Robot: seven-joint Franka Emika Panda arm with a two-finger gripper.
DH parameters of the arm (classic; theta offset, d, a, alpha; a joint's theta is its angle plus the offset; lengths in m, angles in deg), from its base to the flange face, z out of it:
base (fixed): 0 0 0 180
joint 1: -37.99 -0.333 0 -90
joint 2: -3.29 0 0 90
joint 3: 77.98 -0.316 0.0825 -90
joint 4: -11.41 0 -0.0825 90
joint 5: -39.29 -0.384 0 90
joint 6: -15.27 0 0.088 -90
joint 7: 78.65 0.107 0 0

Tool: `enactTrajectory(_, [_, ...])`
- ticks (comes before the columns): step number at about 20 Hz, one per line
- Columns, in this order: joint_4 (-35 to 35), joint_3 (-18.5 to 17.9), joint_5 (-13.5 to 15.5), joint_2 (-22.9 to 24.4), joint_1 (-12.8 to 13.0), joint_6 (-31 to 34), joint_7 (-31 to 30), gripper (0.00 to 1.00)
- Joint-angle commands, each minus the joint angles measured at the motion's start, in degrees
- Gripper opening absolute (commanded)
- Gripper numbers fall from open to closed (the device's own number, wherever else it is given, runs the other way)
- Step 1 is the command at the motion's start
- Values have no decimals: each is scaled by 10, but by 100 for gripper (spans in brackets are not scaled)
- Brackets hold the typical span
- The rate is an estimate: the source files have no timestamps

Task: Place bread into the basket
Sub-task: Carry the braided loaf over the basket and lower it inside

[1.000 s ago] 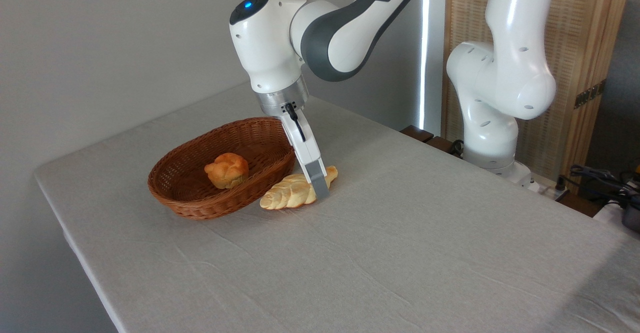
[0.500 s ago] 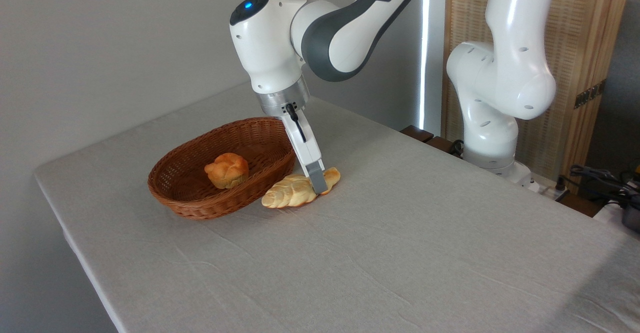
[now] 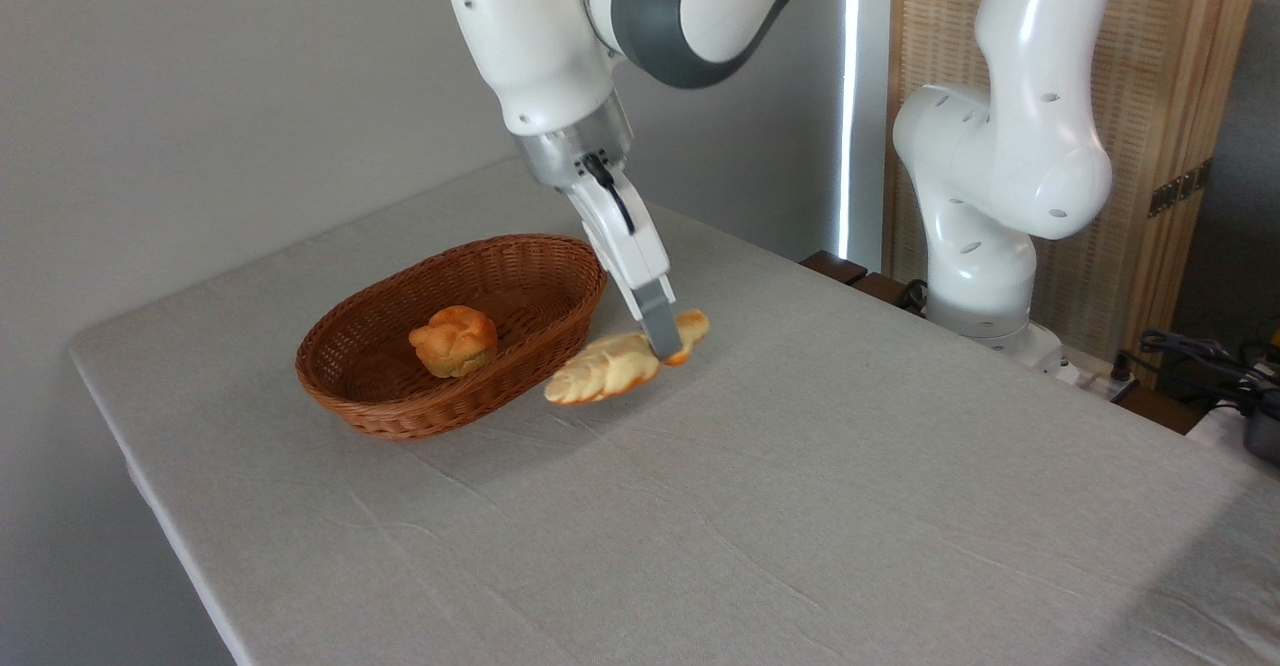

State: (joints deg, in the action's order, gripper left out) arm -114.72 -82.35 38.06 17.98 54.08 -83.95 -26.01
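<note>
Bread [image 3: 610,371]: we are gripping it near its right end in the hand [image 3: 665,344], apparently clear of the surface [image 3: 800,506]. Long axis is pointing left toward the basket [image 3: 380,411], just beside it.

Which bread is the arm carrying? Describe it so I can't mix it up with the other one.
Find the brown wicker basket on the grey table. Just right of its rim, the gripper holds the bread off the cloth. It is long, pale and braided, unlike the round orange bun inside the basket.
</note>
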Motion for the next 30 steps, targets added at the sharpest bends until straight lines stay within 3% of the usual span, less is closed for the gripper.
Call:
enactTrajectory(1, [55, 5, 65, -2, 9, 8, 5, 24])
enactTrajectory(3, [75, 16, 97, -5, 21, 4, 3, 27])
enactTrajectory(4, [78, 19, 112, -7, 28, 2, 1, 37])
enactTrajectory(5, [81, 27, 123, -9, 40, -11, -3, 39])
enactTrajectory(7, [81, 55, 127, -21, 46, -43, -44, 41])
enactTrajectory(8, [79, 75, 127, -30, 46, -61, -70, 54])
enactTrajectory(9, [79, 93, 127, -44, 46, -78, -94, 77])
enactTrajectory(11, [78, 117, 124, -69, 46, -106, -127, 95])
enactTrajectory(12, [78, 123, 122, -79, 46, -113, -132, 100])
enactTrajectory(17, [78, 127, 122, -94, 46, -116, -133, 100])
enactTrajectory(23, [88, 118, 124, -72, 38, -106, -149, 100])
enactTrajectory(27, [119, 70, 120, -56, 37, -74, -175, 100])
enactTrajectory(30, [123, 12, 71, -53, 37, -72, -169, 100])
